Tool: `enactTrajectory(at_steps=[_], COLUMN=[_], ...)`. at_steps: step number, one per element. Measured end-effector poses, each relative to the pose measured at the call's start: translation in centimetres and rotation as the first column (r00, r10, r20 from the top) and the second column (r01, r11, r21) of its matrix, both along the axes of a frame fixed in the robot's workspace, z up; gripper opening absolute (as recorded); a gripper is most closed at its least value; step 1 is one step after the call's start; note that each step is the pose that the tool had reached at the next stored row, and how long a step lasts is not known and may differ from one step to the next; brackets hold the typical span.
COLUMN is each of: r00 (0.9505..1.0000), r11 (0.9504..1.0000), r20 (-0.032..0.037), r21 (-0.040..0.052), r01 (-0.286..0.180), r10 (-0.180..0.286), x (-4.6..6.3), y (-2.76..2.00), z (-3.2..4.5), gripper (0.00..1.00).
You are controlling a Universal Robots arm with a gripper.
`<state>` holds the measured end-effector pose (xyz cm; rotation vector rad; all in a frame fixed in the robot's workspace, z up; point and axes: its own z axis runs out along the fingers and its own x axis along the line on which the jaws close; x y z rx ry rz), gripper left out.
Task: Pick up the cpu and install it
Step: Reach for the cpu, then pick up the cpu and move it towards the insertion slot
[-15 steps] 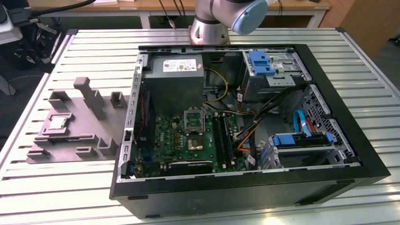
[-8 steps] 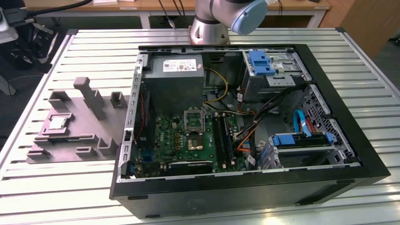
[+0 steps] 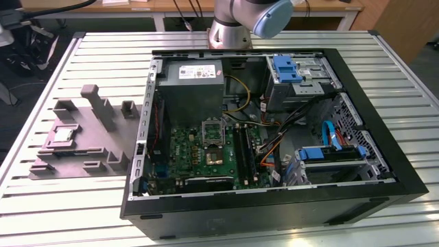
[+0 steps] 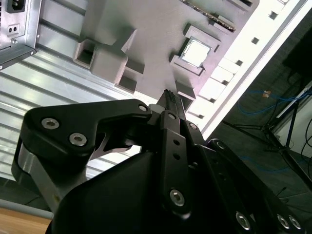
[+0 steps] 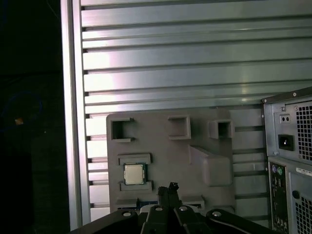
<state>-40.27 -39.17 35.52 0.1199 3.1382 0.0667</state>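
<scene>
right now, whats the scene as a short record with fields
cpu: lying flat in a pocket of the grey tray, not picked up
gripper: shut, empty, over the tray, apart from the cpu
tray: on the slatted table, to the exterior view's left of the computer case
green board: inside the open case
</scene>
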Motion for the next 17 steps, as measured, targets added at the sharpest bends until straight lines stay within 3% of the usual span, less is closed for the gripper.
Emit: enactTrajectory(at_steps=[10, 11, 17], r00=[1.0, 1.0, 1.0], r11=[1.0, 1.0, 1.0], r20=[0.0001, 0.0001, 0.0], r21=[0.0, 0.0001, -0.0001], r01=[0.0, 0.0, 0.0], r10=[0.0, 0.0, 0.0], x=[-0.9, -2.0, -2.1], y=[0.09, 0.13, 0.13], z=[-0.11, -0.13, -0.12], gripper=[0.11, 0.11, 0.11])
